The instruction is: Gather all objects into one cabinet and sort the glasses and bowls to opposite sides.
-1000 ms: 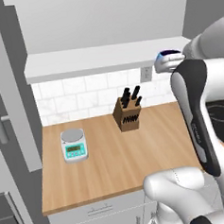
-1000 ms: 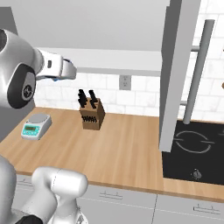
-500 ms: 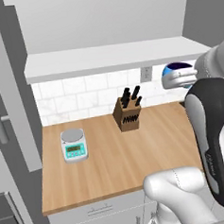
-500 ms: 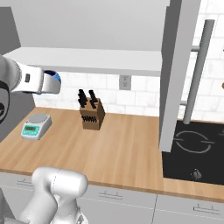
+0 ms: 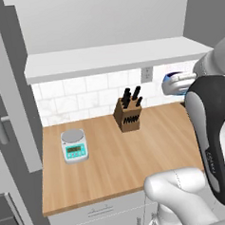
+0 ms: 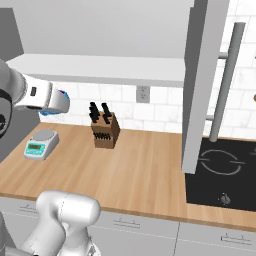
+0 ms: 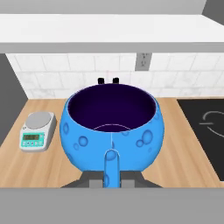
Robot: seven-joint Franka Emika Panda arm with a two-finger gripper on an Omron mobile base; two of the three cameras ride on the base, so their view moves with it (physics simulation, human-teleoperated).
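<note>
The gripper (image 7: 112,181) is pinched on the handle of the blue bowl (image 7: 112,131), and in the hand view the bowl sits directly ahead of the fingers, mouth up, its dark inside exposed. Beyond the bowl lie the wooden counter (image 7: 183,162), a scale (image 7: 37,131) at left, the black hob (image 7: 210,131) at right, and the tiled wall with an outlet (image 7: 143,58). The white shelf (image 7: 109,28) runs across the top, above the bowl's rim.

In the left base view the bowl (image 5: 171,80) shows at the right, carried at the end of the arm, above the counter (image 5: 104,167) and just below the shelf (image 5: 115,57). The knife block (image 5: 129,114) stands to its left, lower and well apart; the scale (image 5: 74,144) lies farther left.

In the right base view the bowl (image 6: 61,102) is partly covered by the white hand at the left, again just under the shelf (image 6: 100,67). The knife block (image 6: 104,131) stands to its right, and the scale (image 6: 40,144) sits below it. A grey door with a bar handle (image 6: 225,82) hangs open at the right.

Judgement: the shelf lies above and beyond the held bowl, so the coming move requires lifting and reaching toward the wall. Its rim is close under the shelf edge, which is the point to watch.
</note>
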